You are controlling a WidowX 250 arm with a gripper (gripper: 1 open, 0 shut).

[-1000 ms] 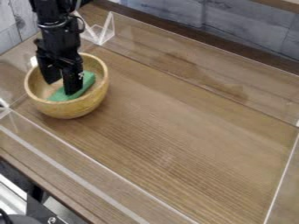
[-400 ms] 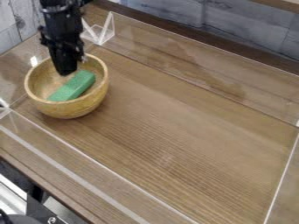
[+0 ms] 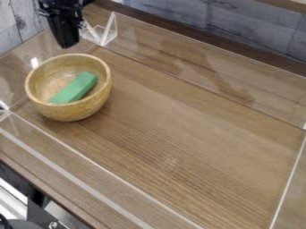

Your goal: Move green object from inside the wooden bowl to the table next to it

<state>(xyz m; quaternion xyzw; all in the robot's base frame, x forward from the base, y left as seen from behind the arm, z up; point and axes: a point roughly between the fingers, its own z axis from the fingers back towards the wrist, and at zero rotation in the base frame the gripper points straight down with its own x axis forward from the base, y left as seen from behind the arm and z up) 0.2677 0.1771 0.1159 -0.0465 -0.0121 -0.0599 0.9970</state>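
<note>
closest to us, the table [image 3: 191, 143] lies bare in front of the wooden bowl [image 3: 70, 87], with its clear acrylic walls [image 3: 72, 174] running along the near edge. the bowl sits at the left end of the table, and the green block [image 3: 73, 89] lies flat inside it, slightly toward the bowl's right side, touching nothing but the wood. beyond and above the bowl's far rim we see the gripper [image 3: 64, 38], clenched with its jaws together and nothing between them. a second ago it stood down in the bowl, open around the block; since then it has closed and risen, and the block has stayed behind. we judge the grasp slipped, so the move to the table beside the bowl is not begun and another try is needed.
</note>
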